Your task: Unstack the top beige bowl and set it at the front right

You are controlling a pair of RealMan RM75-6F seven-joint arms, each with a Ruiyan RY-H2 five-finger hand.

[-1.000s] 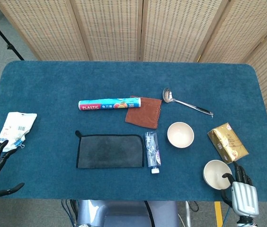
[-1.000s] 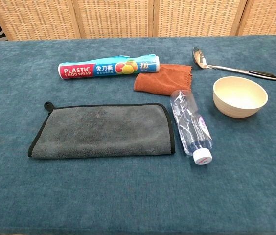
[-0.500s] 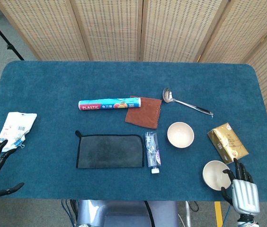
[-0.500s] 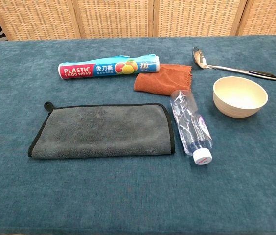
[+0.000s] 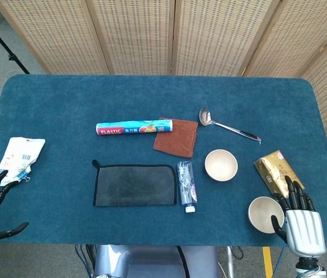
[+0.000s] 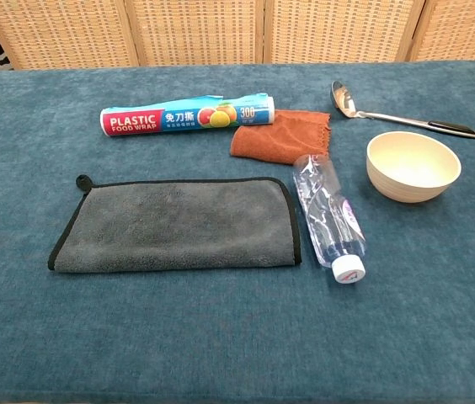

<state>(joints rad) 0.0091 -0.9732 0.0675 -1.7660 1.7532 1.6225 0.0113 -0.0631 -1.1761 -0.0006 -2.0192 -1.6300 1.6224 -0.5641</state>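
Danger is small but real: round beige bowl (image 5: pixel 262 212) sits at front right of blue felt surface (image 5: pixel 65 104), below my open, empty right robot hand (image 5: pixel 300 223), which could nudge it off the edge.

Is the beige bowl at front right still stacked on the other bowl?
No: the front-right beige bowl sits alone on the table, apart from the other bowl.

There are two beige bowls (image 5: pixel 221 164) (image 5: pixel 263 213). There is one ladle (image 5: pixel 227 125), one roll of plastic food wrap (image 5: pixel 126 128), one brown cloth (image 5: pixel 177 137), one grey cloth (image 5: pixel 134 185), one plastic bottle (image 5: pixel 186 185), one gold packet (image 5: pixel 278 172) and one white bag (image 5: pixel 18 157).
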